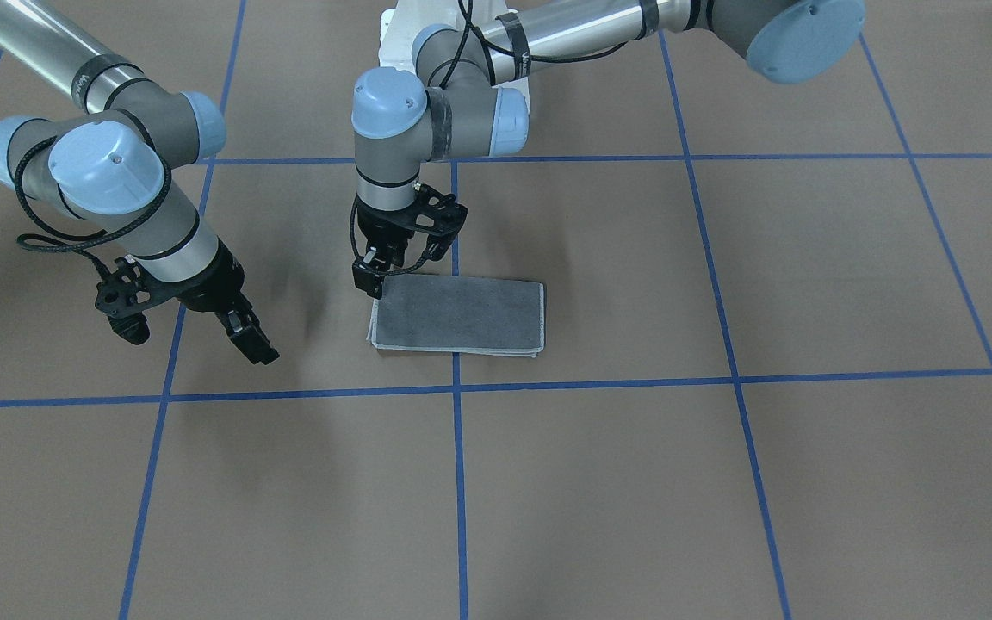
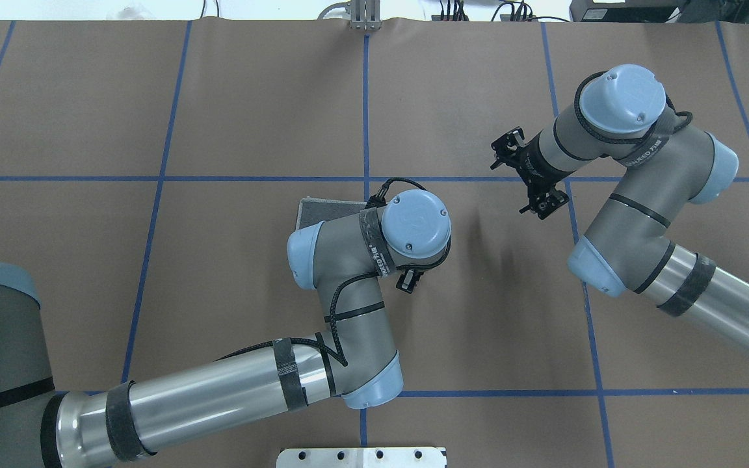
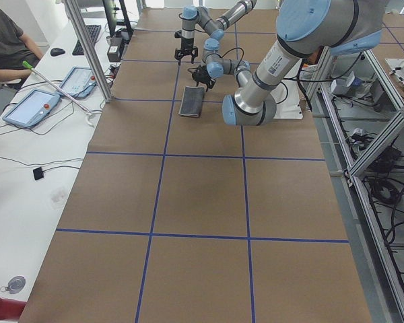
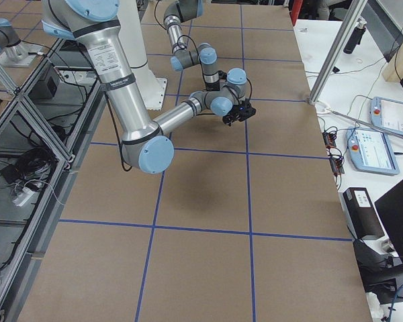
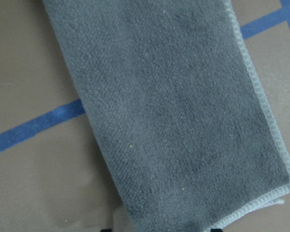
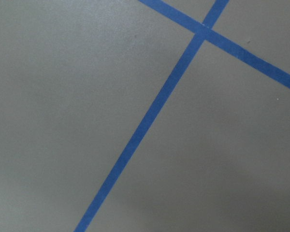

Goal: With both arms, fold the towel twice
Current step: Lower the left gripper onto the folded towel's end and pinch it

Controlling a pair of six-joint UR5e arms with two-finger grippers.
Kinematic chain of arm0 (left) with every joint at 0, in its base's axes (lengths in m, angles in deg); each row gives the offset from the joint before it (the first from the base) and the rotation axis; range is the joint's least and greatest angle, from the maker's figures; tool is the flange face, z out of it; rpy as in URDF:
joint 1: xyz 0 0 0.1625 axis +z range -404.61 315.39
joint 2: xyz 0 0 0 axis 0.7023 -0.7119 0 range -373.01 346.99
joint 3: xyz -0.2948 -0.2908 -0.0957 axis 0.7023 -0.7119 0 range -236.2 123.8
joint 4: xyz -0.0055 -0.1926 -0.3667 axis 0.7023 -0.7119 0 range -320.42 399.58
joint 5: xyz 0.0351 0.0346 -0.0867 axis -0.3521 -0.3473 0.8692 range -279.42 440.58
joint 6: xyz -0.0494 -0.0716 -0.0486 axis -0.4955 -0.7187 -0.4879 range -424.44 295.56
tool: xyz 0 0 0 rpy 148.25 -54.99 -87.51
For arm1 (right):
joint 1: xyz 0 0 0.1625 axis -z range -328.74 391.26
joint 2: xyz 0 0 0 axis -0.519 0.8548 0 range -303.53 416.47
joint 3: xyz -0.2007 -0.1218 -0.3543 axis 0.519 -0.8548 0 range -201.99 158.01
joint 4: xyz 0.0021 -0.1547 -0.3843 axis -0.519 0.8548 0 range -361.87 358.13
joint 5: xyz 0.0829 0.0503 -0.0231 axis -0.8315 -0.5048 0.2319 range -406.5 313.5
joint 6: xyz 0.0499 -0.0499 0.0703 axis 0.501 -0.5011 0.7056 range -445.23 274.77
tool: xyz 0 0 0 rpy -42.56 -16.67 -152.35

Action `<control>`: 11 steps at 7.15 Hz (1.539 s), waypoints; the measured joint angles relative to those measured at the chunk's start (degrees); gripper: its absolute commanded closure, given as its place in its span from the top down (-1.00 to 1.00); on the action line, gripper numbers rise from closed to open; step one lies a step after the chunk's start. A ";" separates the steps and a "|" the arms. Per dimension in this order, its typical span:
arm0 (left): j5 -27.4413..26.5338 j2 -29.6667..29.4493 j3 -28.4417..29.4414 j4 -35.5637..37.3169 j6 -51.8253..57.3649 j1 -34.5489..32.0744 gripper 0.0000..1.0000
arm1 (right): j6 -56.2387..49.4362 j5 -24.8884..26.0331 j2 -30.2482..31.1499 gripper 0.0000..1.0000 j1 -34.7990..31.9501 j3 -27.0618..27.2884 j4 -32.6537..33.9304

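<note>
Gripper of left arm [image 1: 378, 282] upright at towel [image 1: 461, 315] corner

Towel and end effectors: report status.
Left end effector open over towel corner. Right end effector off to the side above table, state unclear. Towel folded once, grey up, flat. Nothing seen in the way.

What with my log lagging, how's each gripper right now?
Left gripper: open, at a corner of the towel.
Right gripper: looks open, holding nothing.
</note>
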 measured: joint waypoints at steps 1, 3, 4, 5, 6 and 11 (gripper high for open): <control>0.01 -0.26 0.03 0.16 -0.17 0.28 0.33 | 0.04 0.04 0.01 1.00 -0.16 -0.06 0.02; 0.02 -0.34 0.05 0.37 -0.26 0.68 0.17 | 0.19 0.07 -0.01 1.00 -0.41 -0.23 0.08; 0.02 -0.32 0.05 0.44 -0.27 0.71 0.03 | 0.21 0.06 -0.04 1.00 -0.41 -0.35 0.07; 0.02 -0.30 0.06 0.48 -0.27 0.74 -0.14 | 0.21 0.02 -0.06 1.00 -0.42 -0.46 0.05; 0.02 -0.29 0.06 0.49 -0.28 0.75 -0.23 | 0.15 -0.03 -0.05 1.00 -0.49 -0.53 0.06; 0.01 -0.20 -0.22 0.62 -0.22 0.67 -1.00 | 0.05 -0.16 -0.15 1.00 -0.91 -0.59 0.06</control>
